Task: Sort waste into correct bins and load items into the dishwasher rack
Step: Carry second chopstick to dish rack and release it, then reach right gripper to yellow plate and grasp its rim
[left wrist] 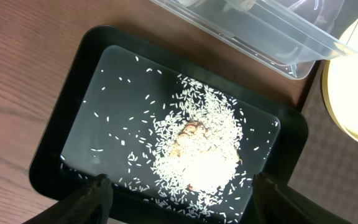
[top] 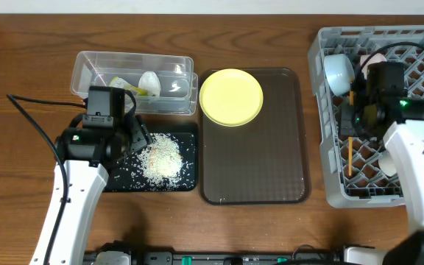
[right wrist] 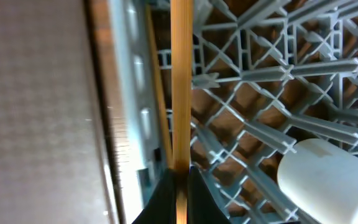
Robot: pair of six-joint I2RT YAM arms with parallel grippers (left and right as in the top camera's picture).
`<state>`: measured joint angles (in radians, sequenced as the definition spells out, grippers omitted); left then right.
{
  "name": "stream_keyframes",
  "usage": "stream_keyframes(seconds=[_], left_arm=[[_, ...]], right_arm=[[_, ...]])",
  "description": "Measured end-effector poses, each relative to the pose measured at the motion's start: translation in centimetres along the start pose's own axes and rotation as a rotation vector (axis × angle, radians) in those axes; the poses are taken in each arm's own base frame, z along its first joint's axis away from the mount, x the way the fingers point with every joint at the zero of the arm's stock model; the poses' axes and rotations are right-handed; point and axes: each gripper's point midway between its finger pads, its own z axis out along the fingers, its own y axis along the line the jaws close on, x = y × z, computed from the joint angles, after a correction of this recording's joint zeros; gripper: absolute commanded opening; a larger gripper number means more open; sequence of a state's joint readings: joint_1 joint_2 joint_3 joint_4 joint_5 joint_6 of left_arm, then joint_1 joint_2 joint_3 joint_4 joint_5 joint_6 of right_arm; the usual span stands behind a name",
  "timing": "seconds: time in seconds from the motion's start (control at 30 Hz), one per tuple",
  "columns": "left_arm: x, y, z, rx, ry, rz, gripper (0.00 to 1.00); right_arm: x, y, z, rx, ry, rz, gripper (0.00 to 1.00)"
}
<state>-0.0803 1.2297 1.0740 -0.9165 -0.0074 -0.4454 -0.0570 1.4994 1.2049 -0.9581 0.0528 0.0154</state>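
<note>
The black tray holds a pile of white rice, also in the left wrist view. My left gripper is open and empty high above the tray's left part, and it shows overhead. The clear tub holds a green-and-yellow wrapper and white paper. The yellow plate sits on the brown tray. My right gripper is shut on a wooden chopstick over the grey rack. A white bowl and a white cup are in the rack.
A second thin wooden stick lies along the rack's left wall. The rack lattice shows the wooden table through it. The brown tray lies between the black tray and the rack. The left arm's cable trails over the table at the left.
</note>
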Motion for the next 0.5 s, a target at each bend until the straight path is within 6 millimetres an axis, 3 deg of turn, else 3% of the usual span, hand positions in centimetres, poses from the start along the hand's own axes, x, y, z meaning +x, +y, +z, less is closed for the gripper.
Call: stream_keyframes(seconds=[0.03,0.07,0.27,0.4,0.5], left_arm=[[0.0,0.0,0.0,0.000,0.000,0.000,0.75],[0.0,0.0,0.0,0.000,0.000,0.000,0.75],[0.0,0.0,0.0,0.000,0.000,0.000,0.75],[0.0,0.0,0.0,0.000,0.000,0.000,0.75],[0.0,0.0,0.0,0.000,0.000,0.000,0.75]], right_arm=[[0.1,0.0,0.5,-0.002,0.017,-0.008,0.33],[0.2,0.1,0.9,-0.006,0.029,-0.016,0.41],[-0.2,0.6,1.4,-0.026,0.029,-0.033,0.45],[-3.5,2.2,0.0,-0.087,-0.086,-0.037,0.47],[-6.2,5.3,-1.5,-0.176,-0.197,-0.074,0.49]])
